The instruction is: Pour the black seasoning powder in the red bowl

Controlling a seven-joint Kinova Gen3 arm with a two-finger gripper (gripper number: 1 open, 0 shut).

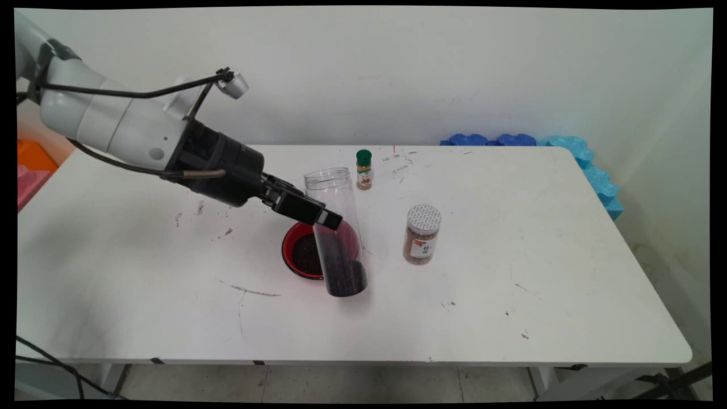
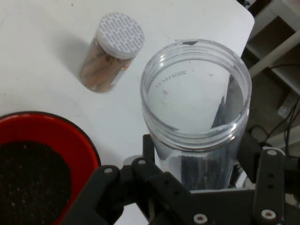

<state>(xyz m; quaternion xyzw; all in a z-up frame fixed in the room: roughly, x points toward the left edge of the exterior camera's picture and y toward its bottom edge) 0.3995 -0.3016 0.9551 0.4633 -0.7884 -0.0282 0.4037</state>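
The gripper [image 1: 332,218] reaches in from the left and its jaws are closed around a tall clear jar [image 1: 336,227], gripping it about midway up its wall. In the main view the jar stands near the middle of the white surface [image 1: 539,284], lidless, its open mouth leaning slightly to the left, with dark grains filling its lower part; whether its base rests on the surface or hangs just above it cannot be told. Directly behind the jar, partly hidden by it, sits a red bowl [image 1: 295,250] holding more of the dark grains. The hand view looks straight down into the jar's open mouth [image 2: 196,89], where the threaded rim and printed figures on the wall show, details the main view does not give; the dark contents appear only as a streak low inside. That view also shows the bowl [image 2: 56,136] at lower left with a black outer edge around its red wall, and the black linkage closing on either side of the jar. A brown-filled jar with a patterned white lid [image 1: 422,234] stands upright to the right of the clear jar, apart from it, and appears in both views [image 2: 112,51]. Only the main view shows the small green-capped spice bottle [image 1: 364,169] near the far edge, and blue foam pieces [image 1: 585,165] beyond the far right corner.
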